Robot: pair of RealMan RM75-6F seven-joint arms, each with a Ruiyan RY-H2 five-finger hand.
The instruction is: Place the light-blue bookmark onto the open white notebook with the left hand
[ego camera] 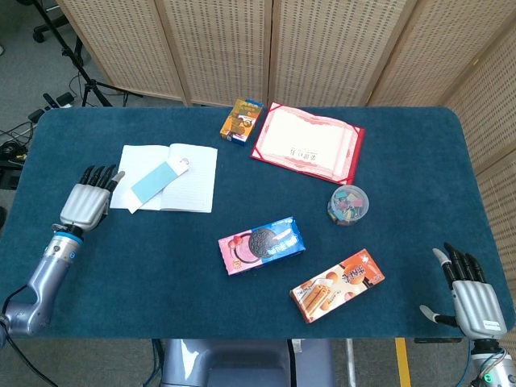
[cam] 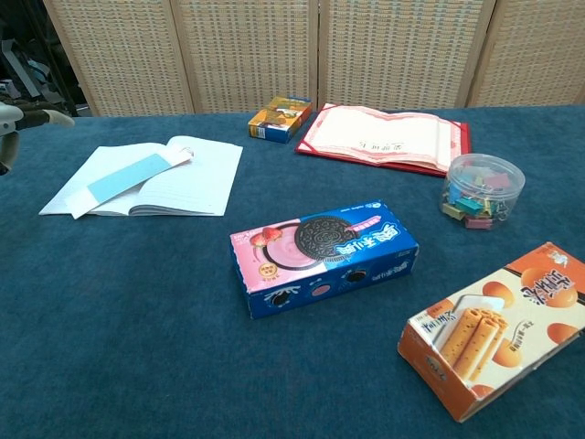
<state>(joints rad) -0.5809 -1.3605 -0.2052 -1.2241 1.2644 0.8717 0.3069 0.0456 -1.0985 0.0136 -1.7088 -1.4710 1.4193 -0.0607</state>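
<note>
Head view shows the light-blue bookmark (ego camera: 153, 184) lying diagonally across the white notebook (ego camera: 187, 181), over both its pages. Just left of the notebook, the left hand (ego camera: 86, 203) hovers empty, fingers spread. Any sideways brush could nudge the bookmark off. Chest view cuts that hand at the frame edge.

Bright, even, diffuse light; shadows on the table (ego camera: 161, 274) are faint and short. Both views are sharp, with no glare. The chest view stretches slightly towards its near corners.
</note>
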